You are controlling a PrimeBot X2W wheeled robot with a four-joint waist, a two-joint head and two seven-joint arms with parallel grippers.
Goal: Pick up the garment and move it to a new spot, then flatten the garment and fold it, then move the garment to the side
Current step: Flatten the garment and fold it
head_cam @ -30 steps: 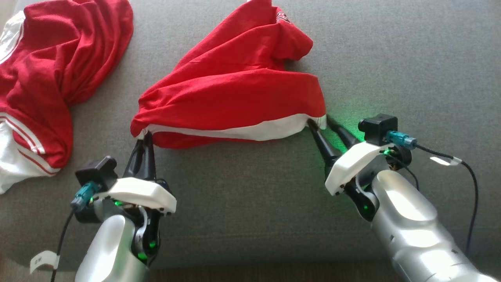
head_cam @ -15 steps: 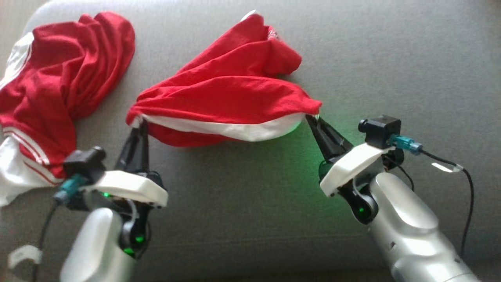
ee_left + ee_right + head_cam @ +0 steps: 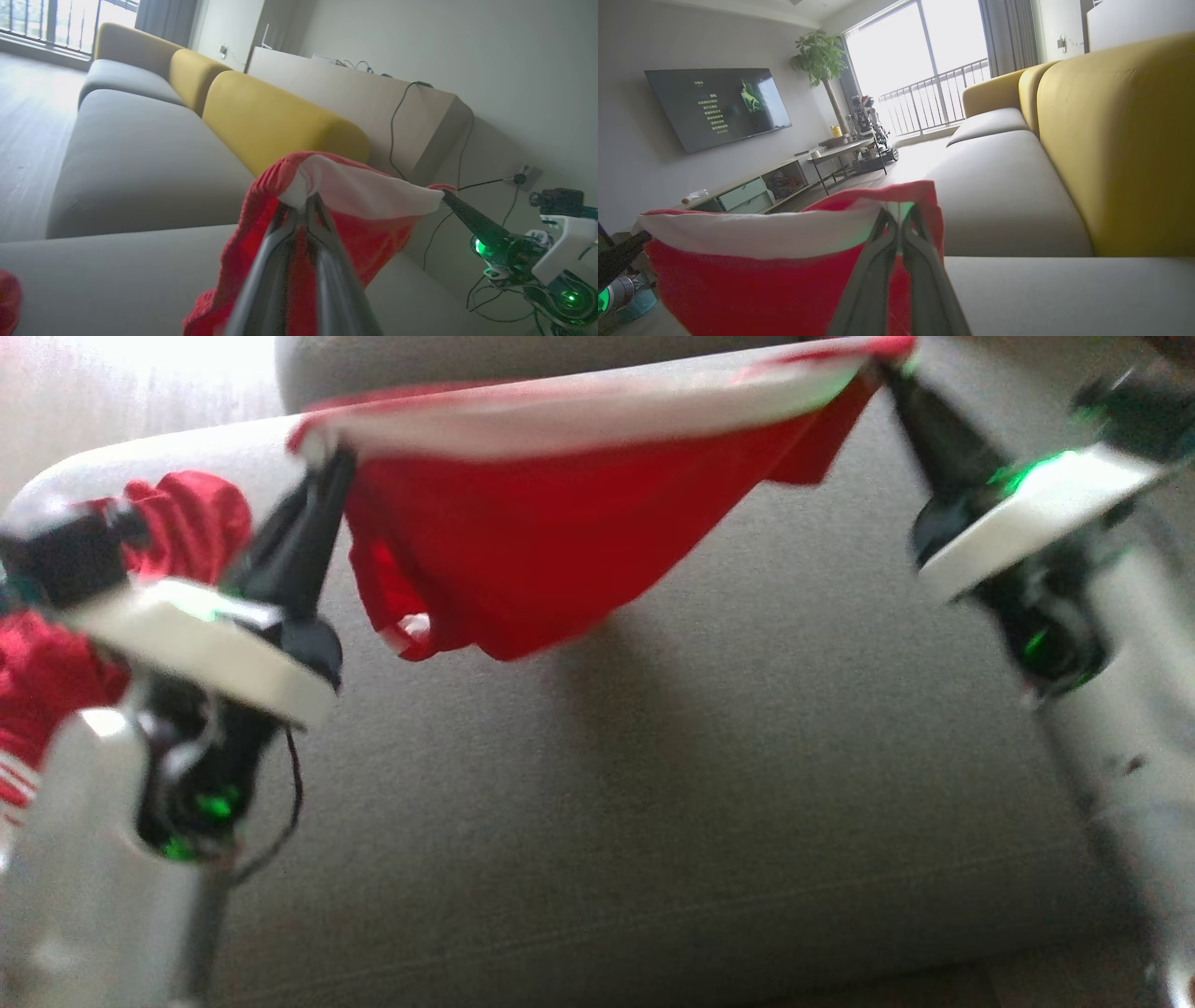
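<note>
In the head view the garment [image 3: 523, 541] is seen held up over the grey sofa cushion [image 3: 700, 756]. Its white band is drawn taut between the left gripper [image 3: 327, 462] and the right gripper [image 3: 882, 373], and the red body sags below (the picture is blurred, so fine detail is lost). A second red garment [image 3: 187, 513] is seen lying at the far left. From that sag a light, soft, limp jersey is judged, best taken at the band's corners, as is done here. In the left wrist view the left gripper's fingers are seen pinched together on a white corner, the arm being raised and pointed along the sofa beside a yellow backrest [image 3: 280, 121]. In the right wrist view the right gripper's fingers are likewise clamped on the opposite corner, roughly level above the seat.
</note>
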